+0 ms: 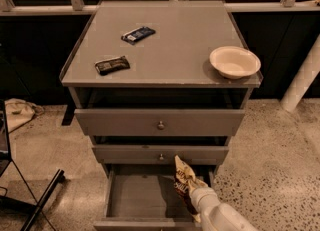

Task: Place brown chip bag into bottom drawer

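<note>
The jaws, low at the right side of the pulled-out bottom drawer (145, 197), are clamped on the brown chip bag (183, 176), holding it upright over the drawer's right part, just below the 2 knobbed drawers (125, 122).

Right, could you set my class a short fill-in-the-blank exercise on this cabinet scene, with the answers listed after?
1. The gripper holds the chip bag over the wide-open drawer, which is the ____ one of three.
2. The number of snack bars on the cabinet top is ____.
3. The bowl on the cabinet top has ____ in it.
Answers: bottom; two; nothing.
</note>
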You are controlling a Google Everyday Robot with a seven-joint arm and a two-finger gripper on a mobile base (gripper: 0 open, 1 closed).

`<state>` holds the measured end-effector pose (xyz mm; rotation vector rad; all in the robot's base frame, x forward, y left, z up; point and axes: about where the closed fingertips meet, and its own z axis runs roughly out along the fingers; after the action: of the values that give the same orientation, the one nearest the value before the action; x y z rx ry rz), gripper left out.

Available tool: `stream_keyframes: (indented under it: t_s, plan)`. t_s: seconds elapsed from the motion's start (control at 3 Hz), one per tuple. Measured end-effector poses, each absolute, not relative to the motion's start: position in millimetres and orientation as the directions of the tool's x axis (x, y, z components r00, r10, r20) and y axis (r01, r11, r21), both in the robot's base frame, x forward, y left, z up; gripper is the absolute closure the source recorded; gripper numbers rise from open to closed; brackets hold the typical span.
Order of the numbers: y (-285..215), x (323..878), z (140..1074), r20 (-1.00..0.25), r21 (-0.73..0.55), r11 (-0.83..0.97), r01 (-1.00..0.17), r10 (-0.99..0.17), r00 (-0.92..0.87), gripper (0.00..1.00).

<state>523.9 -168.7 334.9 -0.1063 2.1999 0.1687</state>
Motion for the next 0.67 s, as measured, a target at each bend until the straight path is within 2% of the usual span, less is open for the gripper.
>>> stream_keyframes:
  t_s: [0.67]
  plan:
    - [-168.7, 522.9, 332.8, -0.804, 0.081, 0.987, -0.139, -0.017, -0.595, 0.59]
